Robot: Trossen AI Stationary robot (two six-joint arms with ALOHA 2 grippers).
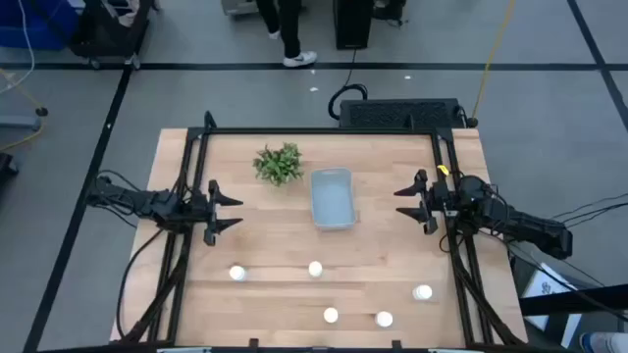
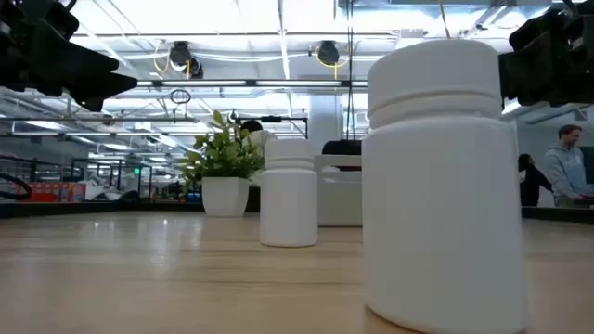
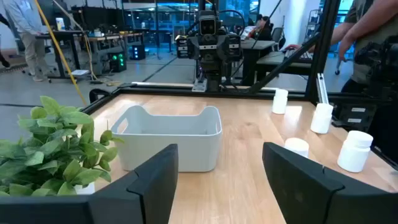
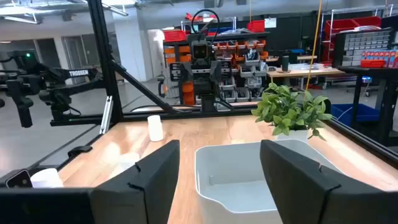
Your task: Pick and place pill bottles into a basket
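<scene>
Five white pill bottles stand upright on their bases on the near half of the table: one at the left [image 1: 236, 273], one in the middle [image 1: 315, 268], one at the right [image 1: 422, 292], two near the front edge [image 1: 331, 315] [image 1: 384, 319]. The pale blue-grey basket [image 1: 332, 199] stands at the table's middle, empty. My left gripper [image 1: 234, 212] is open at the table's left side, pointing at the basket [image 3: 171, 140]. My right gripper [image 1: 402, 203] is open at the right side, also facing the basket [image 4: 261, 177].
A green leafy plant [image 1: 279, 163] in a white pot stands just left of the basket's far end. A black frame [image 1: 324, 130] runs along the table's far, left and right edges. People show in the room beyond the table.
</scene>
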